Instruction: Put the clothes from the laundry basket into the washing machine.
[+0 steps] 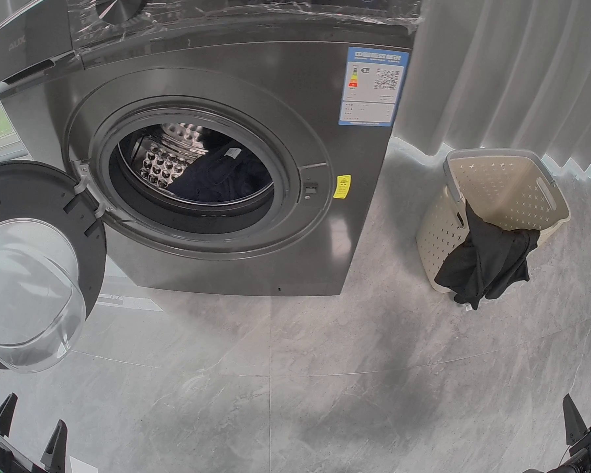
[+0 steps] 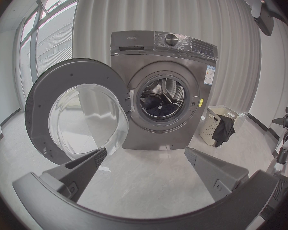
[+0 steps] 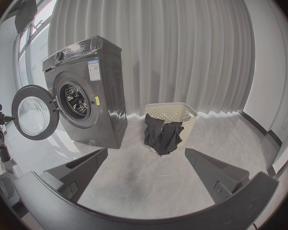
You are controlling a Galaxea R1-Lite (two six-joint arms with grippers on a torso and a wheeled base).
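Currently, a black garment hangs over the near rim of the laundry basket and spills down its outer wall. The cream, perforated basket stands on the grey tiled floor to the right of the washing machine, near it but not touching, with a pale curtain behind. More dark clothing lies inside the drum, seen through the round opening. The machine's door is swung wide open toward the robot's left. Both arms sit low, well apart from basket and machine. The left jaws are spread wide with nothing between them, and the right jaws likewise gape empty.
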